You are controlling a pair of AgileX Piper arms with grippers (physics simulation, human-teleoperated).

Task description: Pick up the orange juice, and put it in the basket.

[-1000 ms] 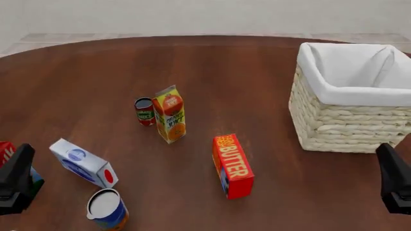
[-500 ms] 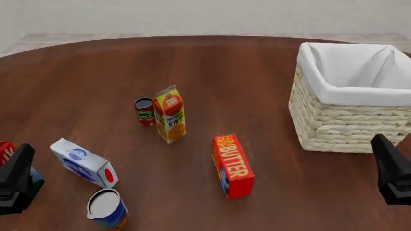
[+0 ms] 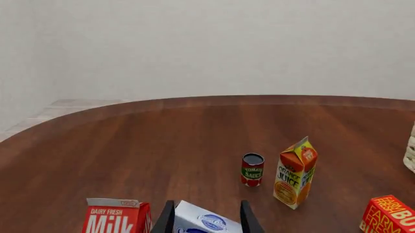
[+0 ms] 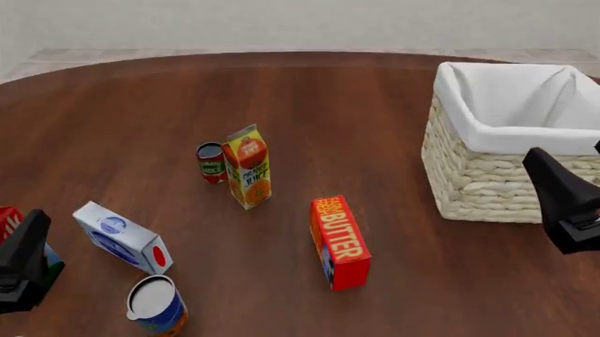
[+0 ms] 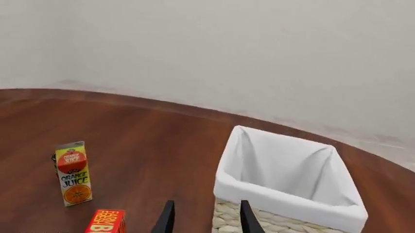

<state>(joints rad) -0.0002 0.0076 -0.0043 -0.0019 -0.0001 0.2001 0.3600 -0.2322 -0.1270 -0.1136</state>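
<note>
The orange juice stands upright mid-table, long axis vertical, gable top up. It sits well apart from both arms. A small tomato sauce can stands just beside it on its left, close but seemingly not touching.

The left gripper rests low at the near left edge of the table, fingers spread apart with nothing held. The white-and-blue carton lies right in front of it, seen between the fingers in the wrist view, with the milk carton next to it. From there the juice lies forward and to the right.

The right gripper hangs at the near right, in front of the basket. Its fingers are parted and empty. From it the juice lies forward and far to the left, with the butter box lying flat between.

My guess is the left arm is somewhat nearer the juice, but the right is nearer the basket, so either could go. The grab probably needs a sideways approach across the carton's narrow body, clear of the can.

The juice carton is yellow and orange with green edges. It shows an orange picture low on the face, a red disc up top and "ORANGE JUICE" lettering. It's turned a little, one corner toward the front camera. The basket is pale wicker, white-lined and empty as far as I can see.
</note>
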